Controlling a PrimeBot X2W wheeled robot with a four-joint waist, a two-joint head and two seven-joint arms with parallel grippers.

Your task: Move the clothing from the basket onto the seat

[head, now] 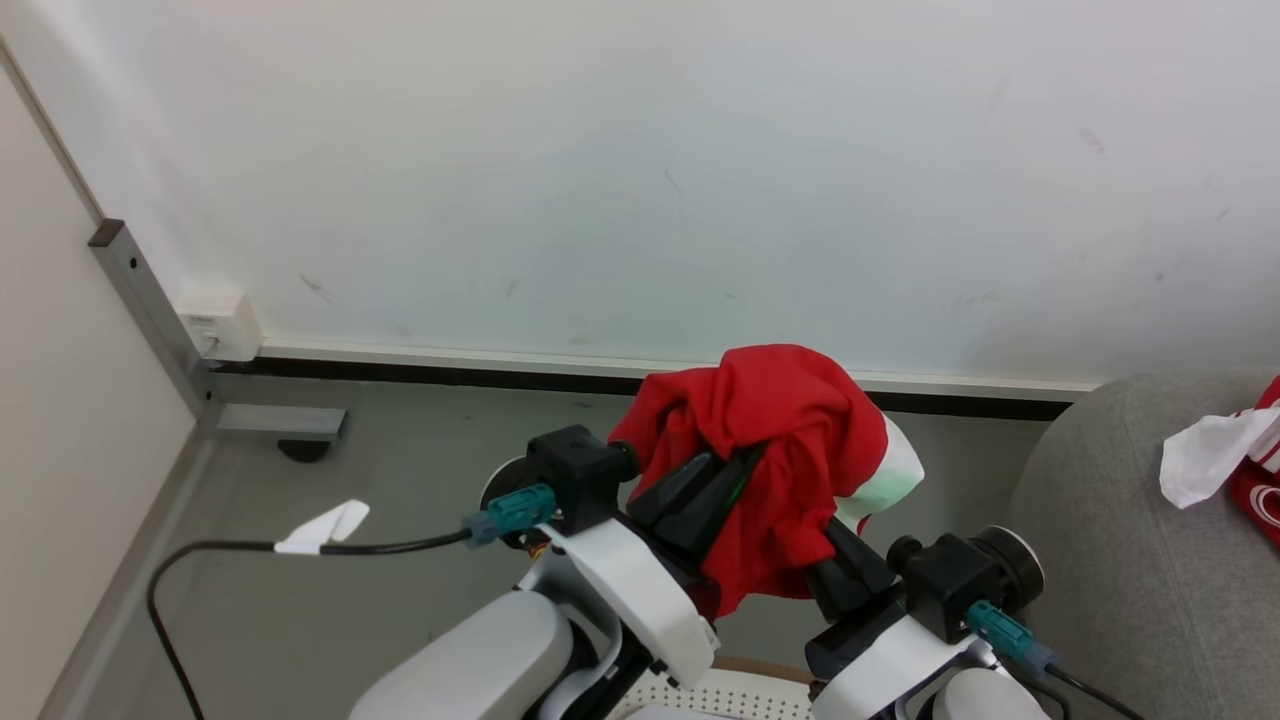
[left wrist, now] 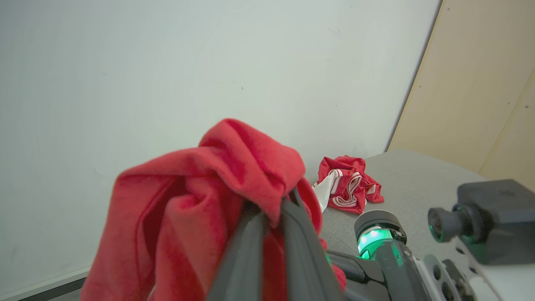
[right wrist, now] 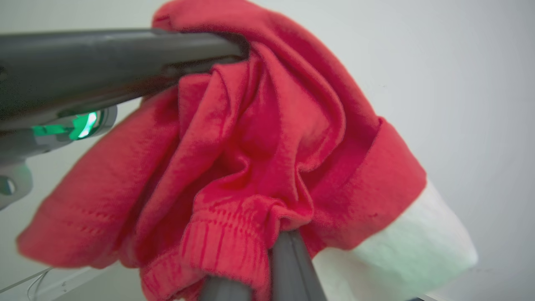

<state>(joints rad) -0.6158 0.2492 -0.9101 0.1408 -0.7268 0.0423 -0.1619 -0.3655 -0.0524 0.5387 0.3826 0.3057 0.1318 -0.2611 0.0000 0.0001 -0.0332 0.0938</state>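
Both claws hold one piece of cloth up in the air. The left claw point(head: 735, 462) has its two dark fingers pressed close together, and it pinches a fold of the red garment point(head: 770, 440) right at its tips. The left wrist view shows this well. The right claw point(head: 828, 538) comes in from 5 o'clock of the bundle. Its fingers look closed on a ribbed red hem, with cloth tucked between them. The red garment has a white part that pokes out at 3 o'clock. It sits bunched on top of the two claws, at 12 o'clock from their tips, and some of it hangs down between the arms.

The basket point(head: 745, 697) is low down at 6 o'clock of the claws in the head view. Just a bit of its white wall with holes and its brown rim peeks out. The garment does not touch it. The seat point(head: 1100, 520) is off at 3 o'clock, well apart from the bundle. Some other red clothing point(head: 1262, 480) with white stripes lies on the seat already.

So the step in hand looks like the carry: the garment is out of the basket and not yet over the seat. The next move probably calls for opening the left claw and then swinging the right arm alone toward 3 o'clock, so the cloth does not slip or get pulled tight. Then the right arm would lower it onto a bare grey spot and let go.
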